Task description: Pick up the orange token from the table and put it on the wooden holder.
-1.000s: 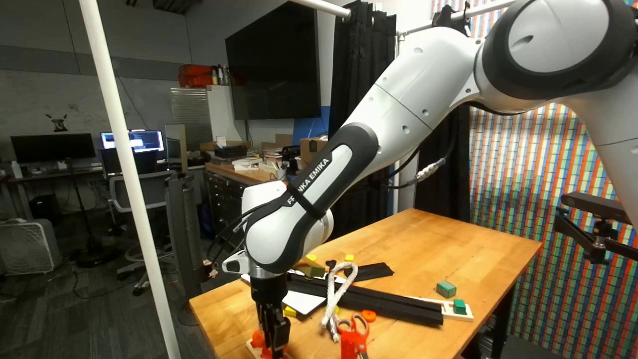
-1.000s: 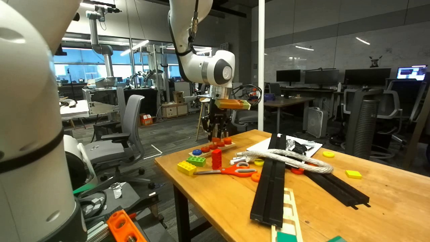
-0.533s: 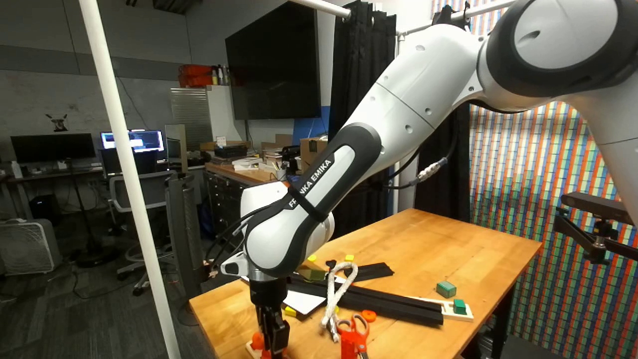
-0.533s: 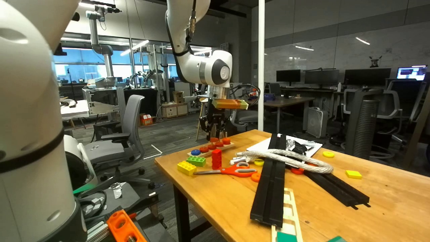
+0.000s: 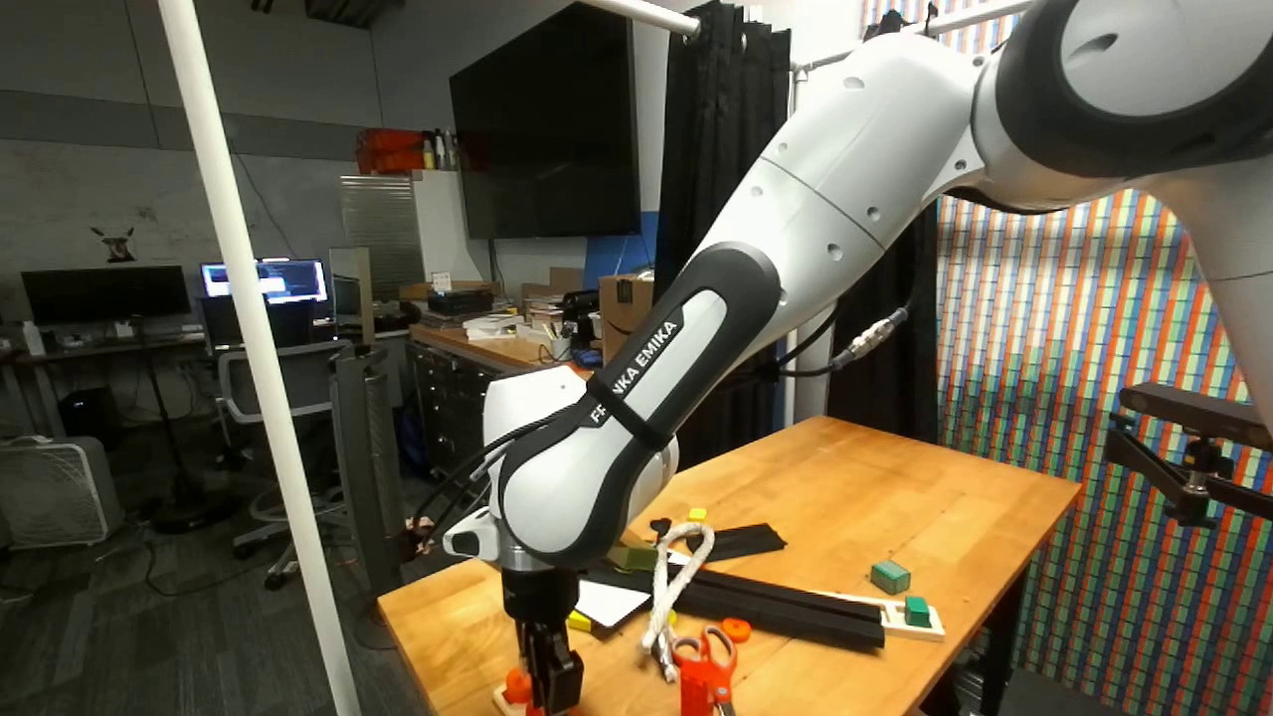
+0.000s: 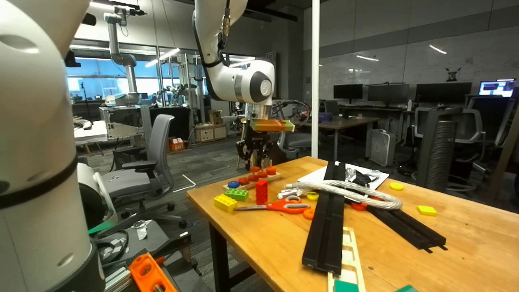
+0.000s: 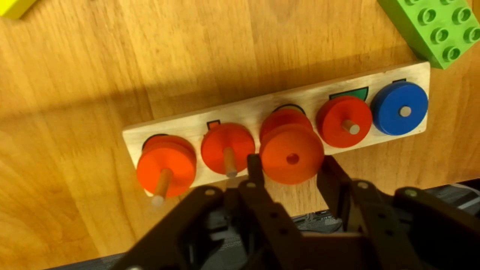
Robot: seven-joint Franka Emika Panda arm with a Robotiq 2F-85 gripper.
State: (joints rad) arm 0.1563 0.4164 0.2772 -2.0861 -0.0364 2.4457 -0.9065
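Observation:
My gripper point(image 7: 291, 161) is shut on an orange token point(image 7: 288, 144), a disc with a centre hole, held level at its sides. In the wrist view the token overlaps the middle peg place of the wooden holder point(image 7: 240, 108). A red token point(image 7: 283, 117) sits beneath it; that peg is hidden, so I cannot tell whether the held token touches it. In an exterior view the held token point(image 6: 254, 169) is just above the holder point(image 6: 277, 177), under the gripper point(image 6: 256, 163). The gripper also shows low in an exterior view point(image 5: 562, 686).
Other holder pegs carry red-orange tokens point(image 7: 228, 146) and a blue token point(image 7: 397, 116). A green block point(image 6: 237, 194), yellow block point(image 6: 225, 202), red block point(image 6: 261, 192) and scissors point(image 6: 284, 205) lie close by. Loose orange tokens point(image 6: 308, 213), rope point(image 6: 348, 188) and black tracks point(image 6: 326, 227) lie further along.
The gripper with the token has shifted slightly, leftward in the exterior view that shows the blue token. The holder with its tokens has slid a little the same way.

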